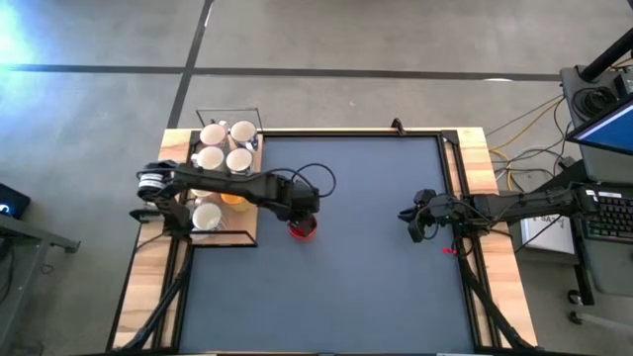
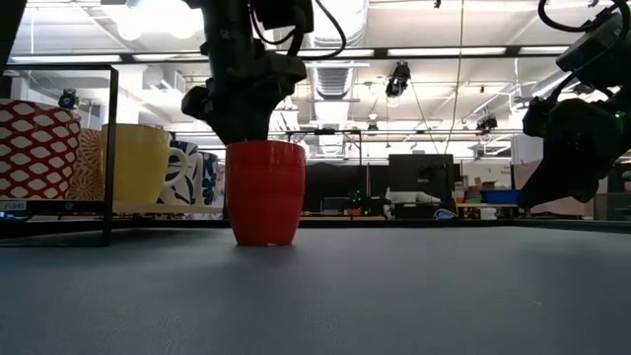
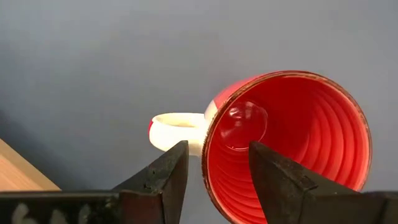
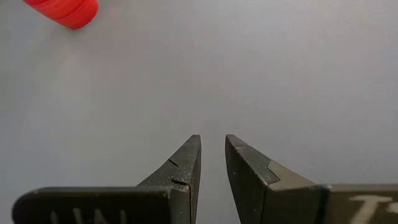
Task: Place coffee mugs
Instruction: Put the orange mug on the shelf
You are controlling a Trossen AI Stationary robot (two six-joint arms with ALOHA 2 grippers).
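The red mug (image 1: 303, 229) stands upright on its base on the dark mat (image 1: 376, 287), also seen in the low view (image 2: 264, 192). Its white handle (image 3: 177, 129) shows in the left wrist view. My left gripper (image 3: 217, 155) is open just above the mug, one finger outside the rim wall beside the handle and one inside the red mug (image 3: 292, 137). I see a gap on both sides of the wall. Several white mugs (image 1: 226, 145) and an orange one (image 1: 233, 198) sit on the wooden tray (image 1: 252, 213) at the left. My right gripper (image 4: 212, 146) hovers narrowly open near the mat's right edge.
A black wire frame (image 2: 110, 148) surrounds the tray of mugs at the table's left. A patterned mug (image 2: 39, 148) and a yellow one (image 2: 136, 163) show there in the low view. A red mark (image 1: 450, 250) lies by the right gripper. The mat's near half is bare.
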